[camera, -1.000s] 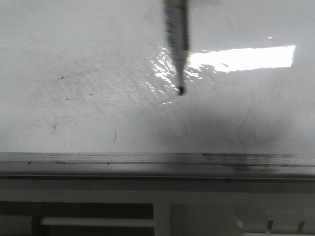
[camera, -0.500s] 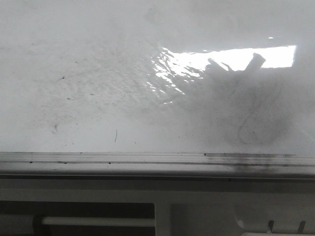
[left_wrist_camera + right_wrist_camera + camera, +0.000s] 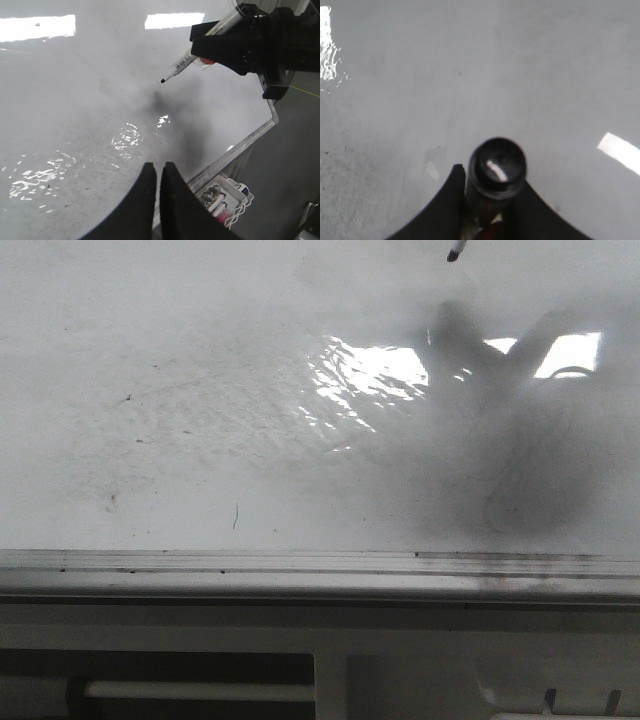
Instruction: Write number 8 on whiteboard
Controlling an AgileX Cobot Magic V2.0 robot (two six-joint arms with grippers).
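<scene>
The whiteboard (image 3: 200,360) fills the front view, glossy white with grey smudges and specks. No black number 8 shows on it; only a faint grey loop (image 3: 505,502) lies in the shadow at the right. My right gripper (image 3: 207,42) is shut on a marker (image 3: 182,62) and holds it tilted, its black tip (image 3: 163,80) a little off the board. That tip (image 3: 454,253) just enters the front view at the top. In the right wrist view the marker (image 3: 496,167) points end-on between the fingers. My left gripper (image 3: 158,166) is shut and empty over the board (image 3: 75,100).
The silvery edge rail (image 3: 300,562) runs along the board's near side, with a white frame below it. A wire tray with spare markers (image 3: 225,197) hangs beside the rail (image 3: 245,145). Bright window glare (image 3: 370,365) lies on the board.
The marker left the board's middle, went out of the front view, and now only its tip shows at the top right. Its shadow moved right and grew.
</scene>
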